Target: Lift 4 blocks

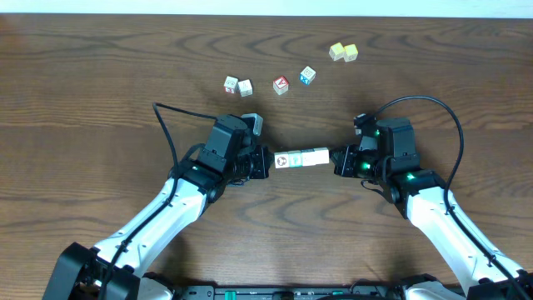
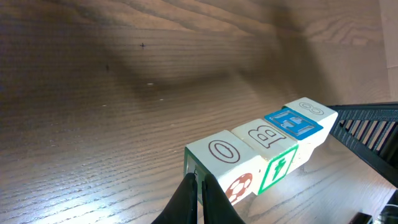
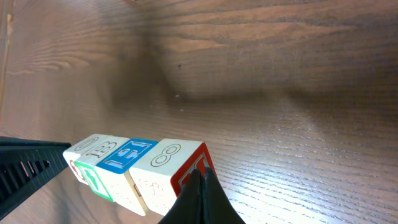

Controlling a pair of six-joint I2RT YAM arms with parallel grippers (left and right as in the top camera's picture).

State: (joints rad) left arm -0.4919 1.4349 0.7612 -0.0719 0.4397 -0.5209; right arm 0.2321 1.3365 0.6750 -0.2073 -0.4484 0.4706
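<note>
A row of four blocks [image 1: 301,158] is seen end to end near the middle of the wooden table [image 1: 83,100], pinched lengthwise between the two arms. The left gripper [image 2: 198,182] is shown with its fingers pressed together, and nothing is held between them. Their joined tip is set against the end face of the cream O block [image 2: 222,153]. The right gripper [image 3: 199,178] is likewise fully closed and is pushed against the red-edged end block [image 3: 166,157]. Between these lie a B block [image 2: 268,134] and a blue-topped block [image 2: 292,122]. The row is clear of the table. Farther back, well apart from the row, are seen a pair of yellow cubes [image 1: 343,52], a red-faced cube [image 1: 281,84], a blue-faced cube [image 1: 307,75] and two pale cubes [image 1: 237,85].
</note>
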